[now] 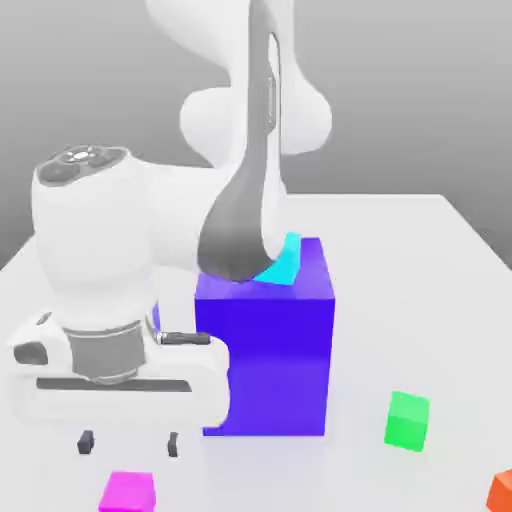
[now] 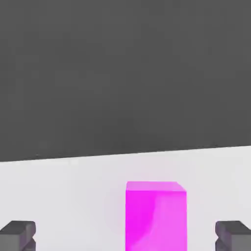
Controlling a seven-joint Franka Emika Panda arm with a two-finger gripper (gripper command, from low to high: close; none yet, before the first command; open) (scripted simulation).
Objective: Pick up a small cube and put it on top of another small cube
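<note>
- Grey backdrop, pale tabletop [image 1: 440, 300] running wide across the exterior view.
- Big blue block [image 1: 268, 350] dead centre, cyan cube [image 1: 283, 262] on its top, half behind the arm.
- Gripper [image 1: 129, 441] down low at seven o'clock from the blue block, jaws spread wide, pinching nothing.
- Magenta cube [image 1: 128, 491] on the table just under the dark fingertips [image 1: 86, 441], apart from them.
- Hand view: magenta cube [image 2: 156, 215] sitting between both fingertips [image 2: 18, 235], clear gaps either side.
- Green cube [image 1: 408, 421] at four o'clock from the block; orange cube [image 1: 503, 490] further out, at the frame edge.
</note>
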